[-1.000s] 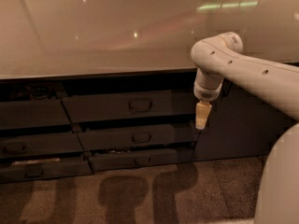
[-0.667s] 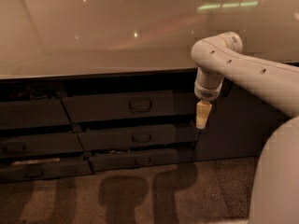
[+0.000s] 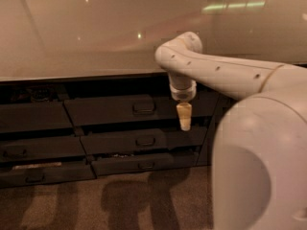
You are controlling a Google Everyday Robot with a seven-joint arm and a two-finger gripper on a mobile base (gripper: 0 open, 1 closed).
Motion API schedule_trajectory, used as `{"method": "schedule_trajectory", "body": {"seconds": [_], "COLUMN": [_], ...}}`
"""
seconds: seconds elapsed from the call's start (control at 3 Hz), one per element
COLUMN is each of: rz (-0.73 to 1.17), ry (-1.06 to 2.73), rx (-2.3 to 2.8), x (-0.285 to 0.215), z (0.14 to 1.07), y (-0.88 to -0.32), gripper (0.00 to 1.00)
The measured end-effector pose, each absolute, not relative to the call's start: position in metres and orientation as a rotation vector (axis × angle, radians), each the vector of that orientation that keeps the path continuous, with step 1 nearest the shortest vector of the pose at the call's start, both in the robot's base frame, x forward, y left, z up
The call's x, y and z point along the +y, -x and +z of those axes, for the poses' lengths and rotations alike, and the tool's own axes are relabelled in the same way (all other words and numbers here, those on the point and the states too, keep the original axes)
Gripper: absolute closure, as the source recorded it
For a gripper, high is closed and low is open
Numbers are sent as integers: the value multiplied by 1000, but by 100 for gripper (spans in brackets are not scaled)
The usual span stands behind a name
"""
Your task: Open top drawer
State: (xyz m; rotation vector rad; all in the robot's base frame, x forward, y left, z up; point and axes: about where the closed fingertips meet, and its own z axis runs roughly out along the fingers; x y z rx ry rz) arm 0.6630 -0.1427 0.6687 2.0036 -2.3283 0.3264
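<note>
Claw (image 3: 184,118) open, pointing down, hanging before right end of top drawer (image 3: 105,110)

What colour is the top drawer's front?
The top drawer is dark grey, in the camera view; the gripper hangs in front, beside its handle.

Three handled drawer fronts (image 3: 115,143) are counted in the central stack, the top drawer (image 3: 105,110) included; three more in the left stack (image 3: 33,147). One end effector (image 3: 184,118) is shown, before the top drawer's right end.
</note>
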Motion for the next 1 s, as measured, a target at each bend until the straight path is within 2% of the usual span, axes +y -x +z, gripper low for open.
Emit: {"method": "schedule_trajectory", "body": {"seconds": [0.33,1.0], "rz": [356,375], "ry": [-2044,-2070], "rx": [-2239,-2178], "x": [-114,-94], "z": [665,662], "y": [-667,-667], "gripper": [0,0]}}
